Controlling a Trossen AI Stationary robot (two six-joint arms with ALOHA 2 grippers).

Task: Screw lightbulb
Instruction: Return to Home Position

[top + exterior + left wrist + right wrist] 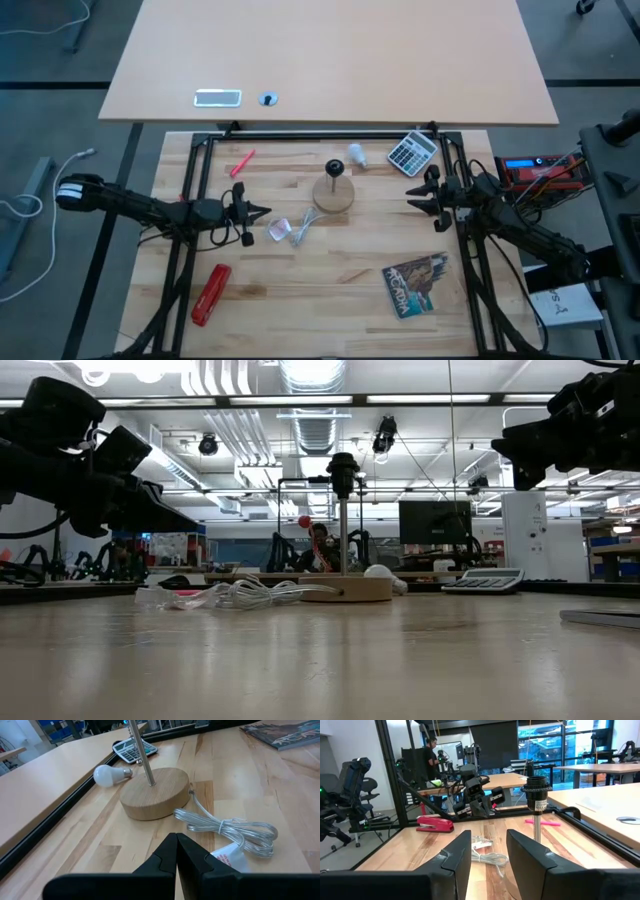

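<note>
The lightbulb [356, 154] [109, 775], white with a silvery screw base, lies on its side on the table just beyond the round wooden lamp base [334, 194] [155, 792]. From that base a thin rod rises to a black socket [343, 465] [536, 787]. My left gripper [258, 212] [176, 850] is shut and empty, hovering left of the base and pointing at it. My right gripper [412, 197] [489, 855] stands open and empty at the right, raised above the table and level.
A coiled clear cord [300, 228] [235, 830] and a plastic wrapper [277, 230] lie between my left gripper and the base. A calculator [413, 152], pink marker [242, 162], red stapler [211, 293] and magazine [418, 284] lie around. A black frame [320, 133] borders the table.
</note>
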